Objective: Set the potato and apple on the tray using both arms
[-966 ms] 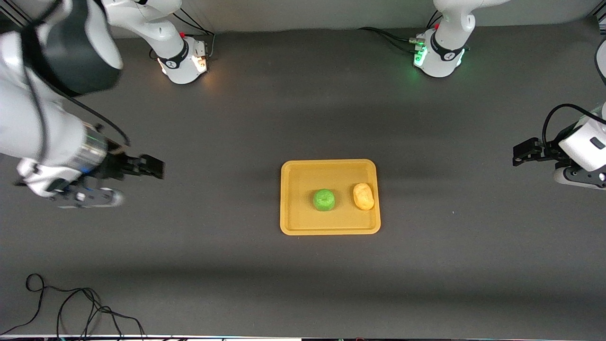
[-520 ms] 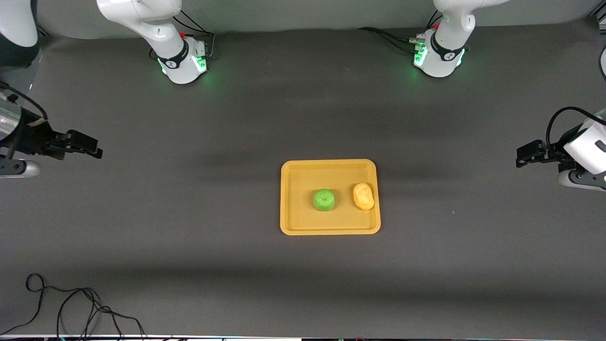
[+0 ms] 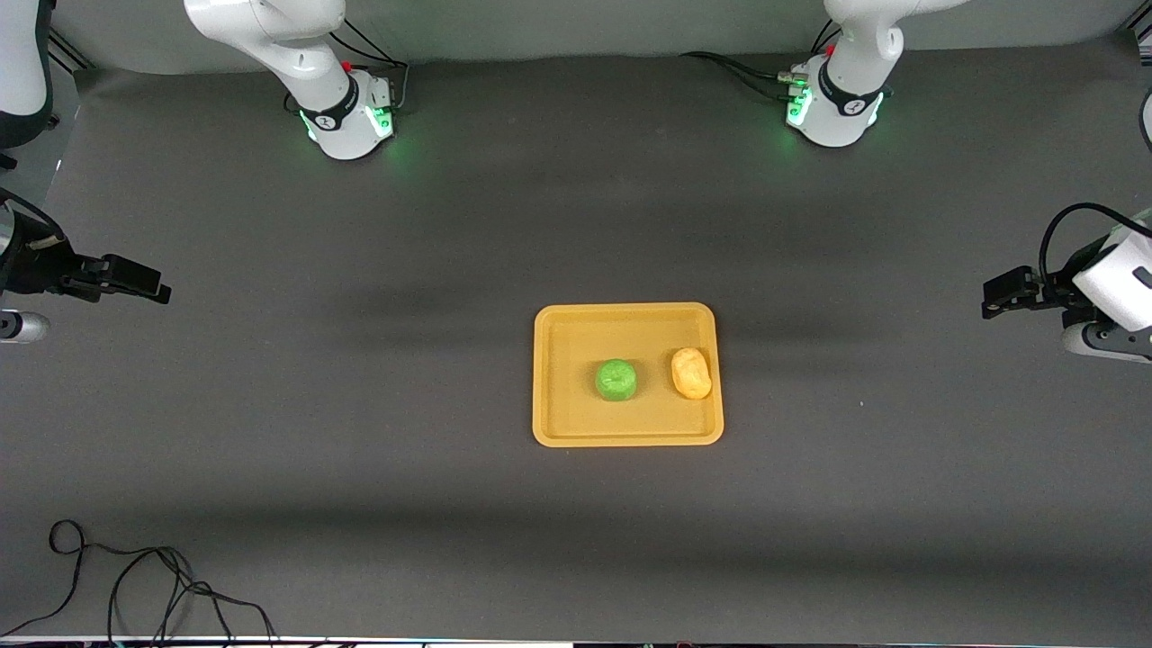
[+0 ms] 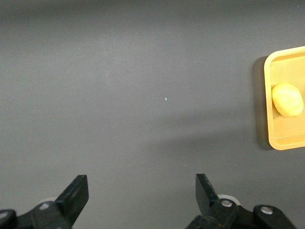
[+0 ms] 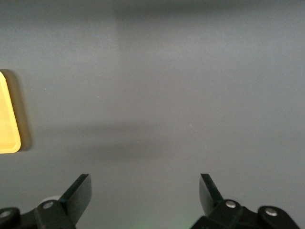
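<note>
The yellow-orange tray (image 3: 562,423) lies mid-table. In it sit the green apple (image 3: 616,379) and, beside it toward the left arm's end, the yellow-tan potato (image 3: 691,373). My right gripper (image 3: 135,279) hangs open and empty over bare mat at the right arm's end of the table. My left gripper (image 3: 1006,294) hangs open and empty over the mat at the left arm's end. The left wrist view shows the left gripper (image 4: 142,191) with wide-apart jaws, plus the potato (image 4: 287,99) on the tray (image 4: 281,141). In the right wrist view the right gripper (image 5: 145,191) is spread wide, with a tray corner (image 5: 6,129) in sight.
A dark grey mat (image 3: 360,432) covers the table. A loose black cable (image 3: 135,585) coils near the front edge at the right arm's end. The two arm bases (image 3: 346,112) (image 3: 832,103) glow green at the back.
The right arm has pulled far back from the tray toward its end of the table and slowed. The left gripper has stayed essentially in place. Apple and potato stay put.
</note>
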Controlling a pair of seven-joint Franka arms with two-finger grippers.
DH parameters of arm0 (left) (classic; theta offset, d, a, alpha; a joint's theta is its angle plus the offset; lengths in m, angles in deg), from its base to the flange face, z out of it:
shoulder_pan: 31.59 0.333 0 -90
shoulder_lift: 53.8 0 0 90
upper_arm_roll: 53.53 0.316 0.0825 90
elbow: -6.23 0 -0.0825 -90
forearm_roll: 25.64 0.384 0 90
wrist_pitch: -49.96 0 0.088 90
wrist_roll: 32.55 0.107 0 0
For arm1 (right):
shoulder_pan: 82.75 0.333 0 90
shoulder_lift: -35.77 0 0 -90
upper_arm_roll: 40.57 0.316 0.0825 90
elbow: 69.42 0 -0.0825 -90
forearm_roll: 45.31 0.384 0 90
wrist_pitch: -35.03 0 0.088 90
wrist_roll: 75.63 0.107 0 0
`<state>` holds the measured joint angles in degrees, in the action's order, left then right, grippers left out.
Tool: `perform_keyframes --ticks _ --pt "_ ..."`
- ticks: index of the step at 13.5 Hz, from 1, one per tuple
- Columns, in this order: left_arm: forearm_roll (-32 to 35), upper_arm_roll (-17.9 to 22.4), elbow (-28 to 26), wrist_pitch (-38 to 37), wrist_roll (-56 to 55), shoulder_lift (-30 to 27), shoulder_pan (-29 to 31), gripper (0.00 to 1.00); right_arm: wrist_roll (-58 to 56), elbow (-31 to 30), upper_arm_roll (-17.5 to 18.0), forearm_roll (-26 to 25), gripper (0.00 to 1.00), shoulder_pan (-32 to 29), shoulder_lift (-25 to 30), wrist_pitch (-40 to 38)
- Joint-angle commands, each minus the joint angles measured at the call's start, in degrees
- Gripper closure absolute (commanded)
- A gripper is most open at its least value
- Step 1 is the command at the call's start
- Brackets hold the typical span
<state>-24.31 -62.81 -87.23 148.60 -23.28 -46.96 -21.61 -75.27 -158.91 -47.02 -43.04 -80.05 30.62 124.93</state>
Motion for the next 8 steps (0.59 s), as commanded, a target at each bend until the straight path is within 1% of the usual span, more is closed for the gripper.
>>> perform_keyframes --ticks 1,8 --pt "0.2 -0.1 -0.1 -0.1 1.0 -0.3 0.1 0.0 -1.4 -1.7 -0.4 -0.7 0.0 0.6 1.2 0.7" --pt "0.0 -0.4 0.3 -0.4 0.6 -0.1 -0.6 0.0 -1.3 -1.4 -0.5 -0.9 0.0 0.5 1.0 0.7"
